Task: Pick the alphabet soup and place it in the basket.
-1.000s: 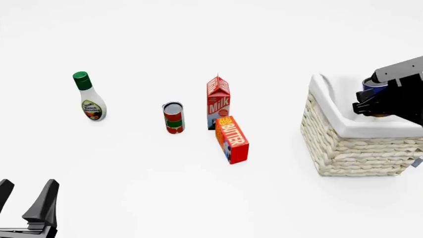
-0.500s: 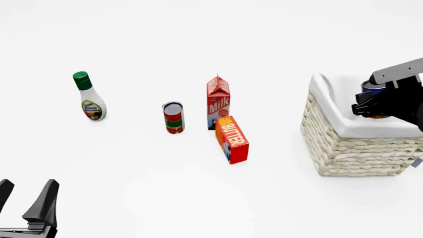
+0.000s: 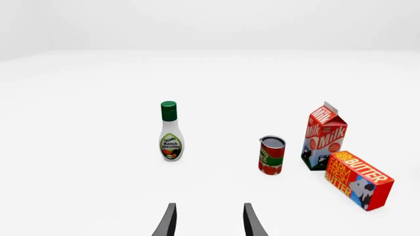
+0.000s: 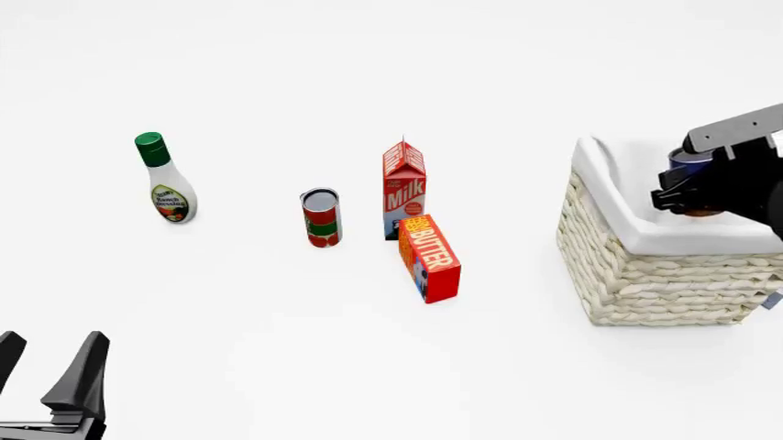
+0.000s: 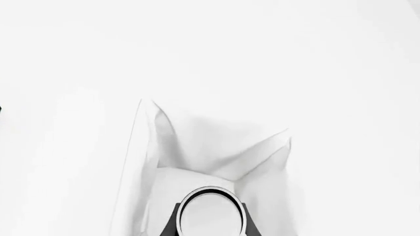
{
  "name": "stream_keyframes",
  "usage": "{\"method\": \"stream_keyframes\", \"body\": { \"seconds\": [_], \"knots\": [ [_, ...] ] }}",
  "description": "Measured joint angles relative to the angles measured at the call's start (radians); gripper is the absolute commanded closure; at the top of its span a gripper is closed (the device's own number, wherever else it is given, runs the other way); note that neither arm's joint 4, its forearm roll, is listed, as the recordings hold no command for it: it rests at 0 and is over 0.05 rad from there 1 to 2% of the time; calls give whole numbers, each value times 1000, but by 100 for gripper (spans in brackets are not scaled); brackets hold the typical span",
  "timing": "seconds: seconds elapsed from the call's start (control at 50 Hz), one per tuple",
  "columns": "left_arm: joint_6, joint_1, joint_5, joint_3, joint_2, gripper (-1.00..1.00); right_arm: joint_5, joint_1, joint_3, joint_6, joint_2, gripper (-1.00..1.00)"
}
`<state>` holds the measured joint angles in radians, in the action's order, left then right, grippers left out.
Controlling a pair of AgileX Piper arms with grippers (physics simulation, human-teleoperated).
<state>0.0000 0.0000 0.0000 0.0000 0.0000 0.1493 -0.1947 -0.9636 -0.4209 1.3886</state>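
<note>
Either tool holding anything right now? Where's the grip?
The right tool holds the alphabet soup by its sides, upright, above the basket. The left tool is open and holds nothing.

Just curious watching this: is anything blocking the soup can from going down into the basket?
Nothing visible. The right gripper holds the alphabet soup directly over the basket, whose white lining below looks bare.
</note>
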Motion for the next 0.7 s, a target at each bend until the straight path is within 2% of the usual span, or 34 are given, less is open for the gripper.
{"method": "stream_keyframes", "body": {
  "seconds": [0.7],
  "knots": [
    [0, 0, 0, 0, 0, -100, 33, -10, -95, -47, 70, 100]
  ]
}}
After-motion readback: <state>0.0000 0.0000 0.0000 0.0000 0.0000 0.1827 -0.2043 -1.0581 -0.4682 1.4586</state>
